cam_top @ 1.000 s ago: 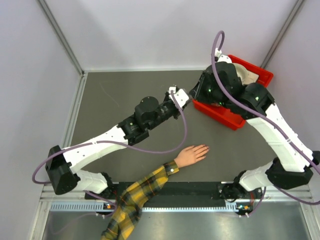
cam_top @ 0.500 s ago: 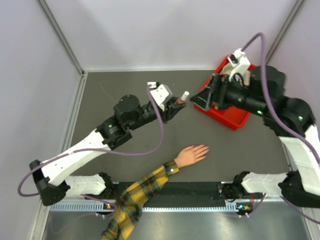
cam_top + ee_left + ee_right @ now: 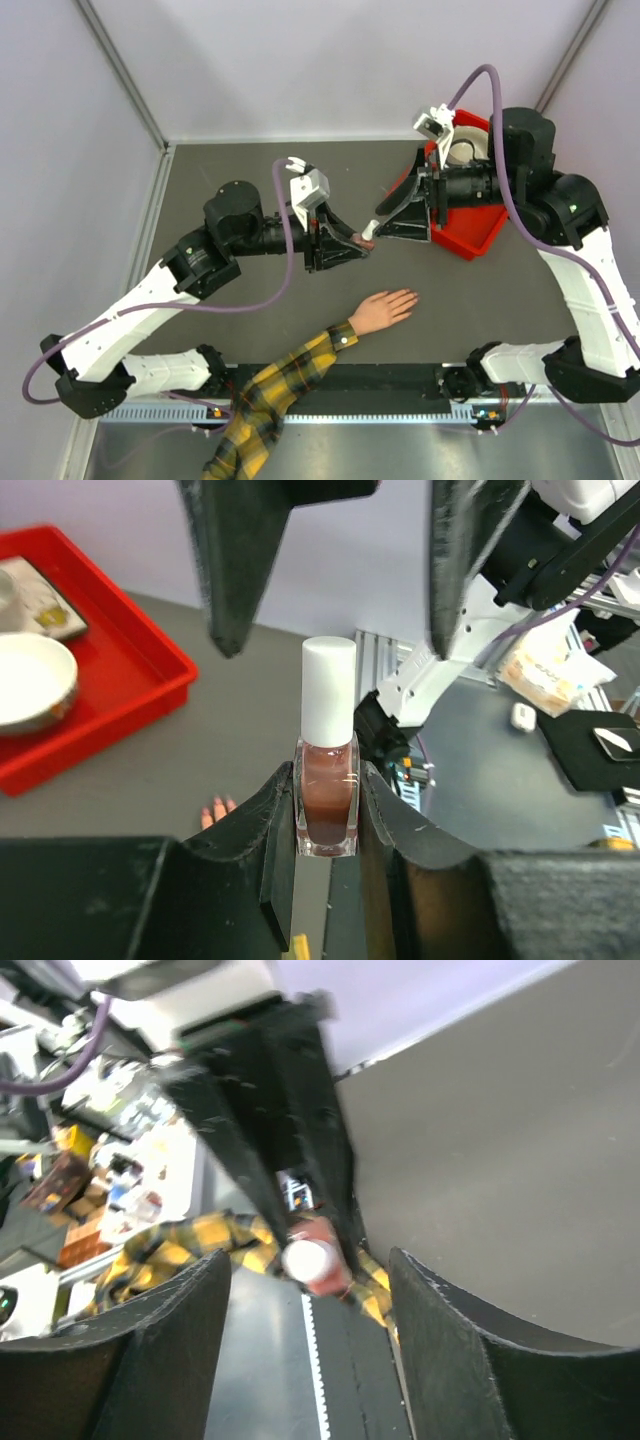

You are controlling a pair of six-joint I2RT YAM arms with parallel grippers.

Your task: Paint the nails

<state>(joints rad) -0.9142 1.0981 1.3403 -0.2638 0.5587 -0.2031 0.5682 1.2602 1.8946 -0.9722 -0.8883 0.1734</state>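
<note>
My left gripper is shut on a small glass bottle of brownish nail polish, held above the table with its white cap pointing at the right arm. My right gripper is open, its fingers standing either side of the cap without touching it. The pale mannequin hand in a yellow plaid sleeve lies flat below the bottle. The nails are tiny pink tips.
A red tray sits at the back right, holding a white bowl and a small packet. Grey walls close the back and sides. The arm bases stand on the near rail.
The left arm swung the bottle toward the middle, above the hand. The right gripper opened and came in around the bottle's cap.
</note>
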